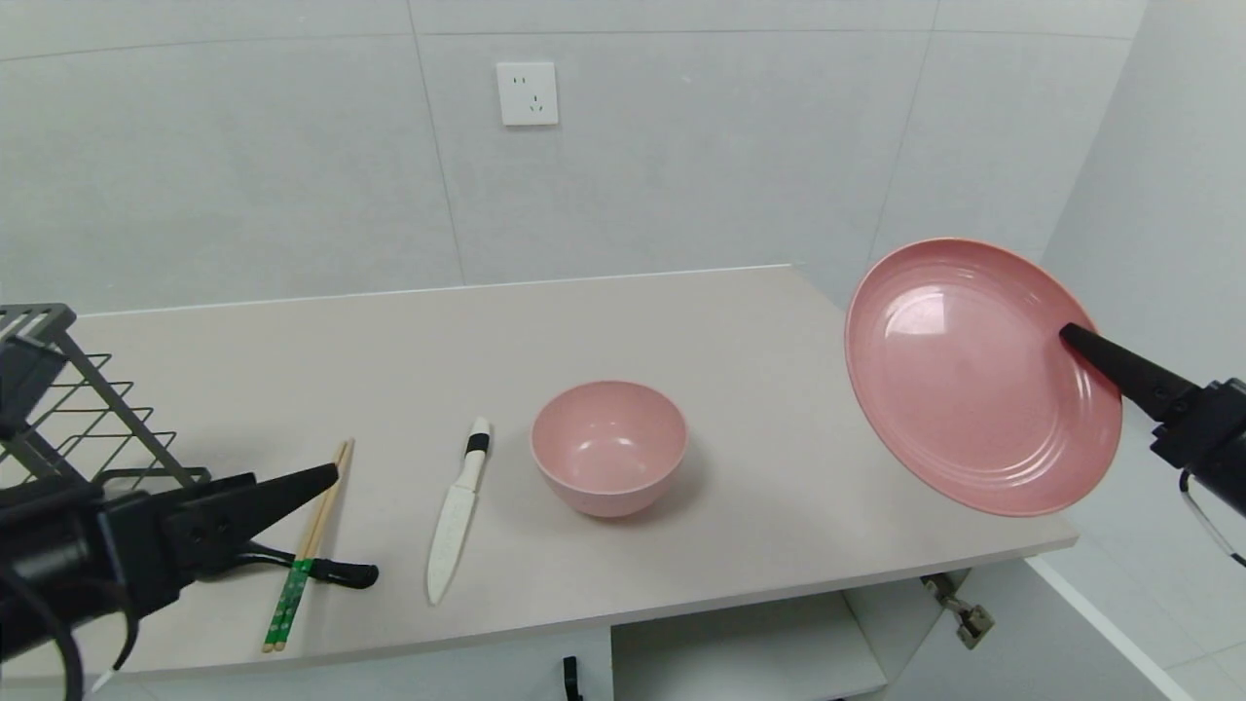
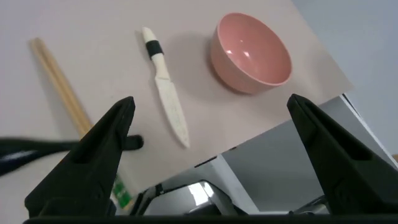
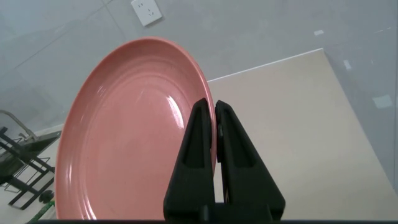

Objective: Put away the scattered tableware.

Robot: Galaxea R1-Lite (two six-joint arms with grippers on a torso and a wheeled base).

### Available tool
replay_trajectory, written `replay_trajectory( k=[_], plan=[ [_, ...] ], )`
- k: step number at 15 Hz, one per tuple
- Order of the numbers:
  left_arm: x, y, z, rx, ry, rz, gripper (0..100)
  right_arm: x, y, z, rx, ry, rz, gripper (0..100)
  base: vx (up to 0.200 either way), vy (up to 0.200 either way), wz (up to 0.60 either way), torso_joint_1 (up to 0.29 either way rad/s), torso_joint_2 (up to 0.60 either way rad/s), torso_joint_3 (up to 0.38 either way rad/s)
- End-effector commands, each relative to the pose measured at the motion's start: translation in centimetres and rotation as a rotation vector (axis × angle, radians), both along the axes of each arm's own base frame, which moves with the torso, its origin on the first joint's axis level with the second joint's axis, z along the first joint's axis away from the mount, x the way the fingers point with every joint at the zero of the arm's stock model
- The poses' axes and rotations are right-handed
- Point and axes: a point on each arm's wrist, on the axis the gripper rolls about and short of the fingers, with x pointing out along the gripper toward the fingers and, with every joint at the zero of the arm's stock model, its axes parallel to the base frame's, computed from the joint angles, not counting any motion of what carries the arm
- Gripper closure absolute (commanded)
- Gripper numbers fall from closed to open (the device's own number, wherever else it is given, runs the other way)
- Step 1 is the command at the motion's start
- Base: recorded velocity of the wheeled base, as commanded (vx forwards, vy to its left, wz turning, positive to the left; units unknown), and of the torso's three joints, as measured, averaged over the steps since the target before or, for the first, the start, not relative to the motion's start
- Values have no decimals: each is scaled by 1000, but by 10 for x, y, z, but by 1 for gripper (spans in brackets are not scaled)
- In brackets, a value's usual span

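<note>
L fingers (image 2: 93, 162) spread wide, R fingers (image 3: 199, 149) clamped

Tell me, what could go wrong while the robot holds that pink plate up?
The pink plate is pinched only at its rim by the right gripper, tilted in the air near the counter's right end; if it slips, it could drop. The rack is far to the left, so carrying the plate over might bump the bowl. The open left gripper sits by the chopsticks near the front edge and might knock them off.
</note>
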Motion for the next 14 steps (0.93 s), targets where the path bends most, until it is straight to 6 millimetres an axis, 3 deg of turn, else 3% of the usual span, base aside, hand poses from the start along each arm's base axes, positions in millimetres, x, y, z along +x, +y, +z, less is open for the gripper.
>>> replay_trajectory(
  k=[1,7,11,14],
  plan=[
    [45,-17,-4,0,113,-63,0,1,-6,1,-2,-5,-24,100,0,0,0,0,0,0],
    [108,-60,-12,31,158,-156,0,5,-6,-4,-6,20,-21,100,0,0,0,0,0,0],
    [136,-84,-15,49,167,-183,0,4,-6,-4,-9,20,-22,100,0,0,0,0,0,0],
    [154,-91,-29,121,170,-184,0,3,-5,-6,-12,24,-15,100,0,0,0,0,0,0]
  ],
)
